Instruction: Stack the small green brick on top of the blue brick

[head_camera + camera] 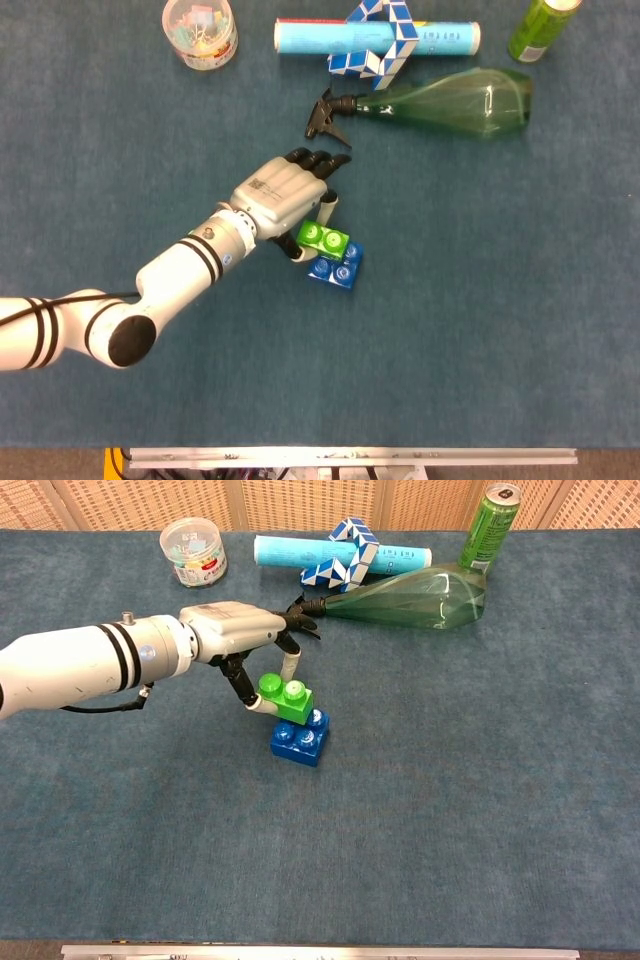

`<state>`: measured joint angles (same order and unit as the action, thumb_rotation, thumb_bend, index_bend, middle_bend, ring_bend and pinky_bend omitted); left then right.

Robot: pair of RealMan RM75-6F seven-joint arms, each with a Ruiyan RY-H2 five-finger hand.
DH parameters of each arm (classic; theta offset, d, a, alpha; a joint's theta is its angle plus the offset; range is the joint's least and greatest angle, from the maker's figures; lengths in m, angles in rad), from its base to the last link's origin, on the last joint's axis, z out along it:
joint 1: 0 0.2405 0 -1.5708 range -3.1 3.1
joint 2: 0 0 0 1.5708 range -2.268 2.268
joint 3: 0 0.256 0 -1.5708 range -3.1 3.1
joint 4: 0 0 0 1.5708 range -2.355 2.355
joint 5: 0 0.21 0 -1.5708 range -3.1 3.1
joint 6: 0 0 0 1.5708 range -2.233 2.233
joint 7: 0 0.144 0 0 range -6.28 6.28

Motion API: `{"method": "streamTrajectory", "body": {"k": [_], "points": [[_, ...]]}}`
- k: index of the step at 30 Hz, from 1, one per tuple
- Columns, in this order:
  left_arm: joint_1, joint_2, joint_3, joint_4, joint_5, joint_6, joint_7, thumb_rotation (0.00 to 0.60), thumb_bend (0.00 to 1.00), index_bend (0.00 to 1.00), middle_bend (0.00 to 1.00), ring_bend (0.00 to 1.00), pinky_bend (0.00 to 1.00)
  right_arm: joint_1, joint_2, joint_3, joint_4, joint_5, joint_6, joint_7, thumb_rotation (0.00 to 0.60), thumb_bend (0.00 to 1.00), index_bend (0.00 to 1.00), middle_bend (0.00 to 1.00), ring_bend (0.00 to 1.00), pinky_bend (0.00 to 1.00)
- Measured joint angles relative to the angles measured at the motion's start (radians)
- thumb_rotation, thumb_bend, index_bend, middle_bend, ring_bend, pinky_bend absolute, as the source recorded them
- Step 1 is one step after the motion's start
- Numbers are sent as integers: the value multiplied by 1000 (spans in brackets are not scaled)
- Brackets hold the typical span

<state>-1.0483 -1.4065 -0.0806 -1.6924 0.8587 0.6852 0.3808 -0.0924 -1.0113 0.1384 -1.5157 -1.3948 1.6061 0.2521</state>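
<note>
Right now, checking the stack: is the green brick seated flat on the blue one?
Not yet. The left hand holds the green brick tilted over the blue brick.
</note>
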Motion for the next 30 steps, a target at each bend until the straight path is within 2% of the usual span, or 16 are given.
{"method": "streamTrajectory", "body": {"k": [30], "points": [[-64,-42,39,5,-76,39,40,600,261,548,0,0,71,-2,1,0,1,-4,1,7,600,122,75,104,64,254]]}}
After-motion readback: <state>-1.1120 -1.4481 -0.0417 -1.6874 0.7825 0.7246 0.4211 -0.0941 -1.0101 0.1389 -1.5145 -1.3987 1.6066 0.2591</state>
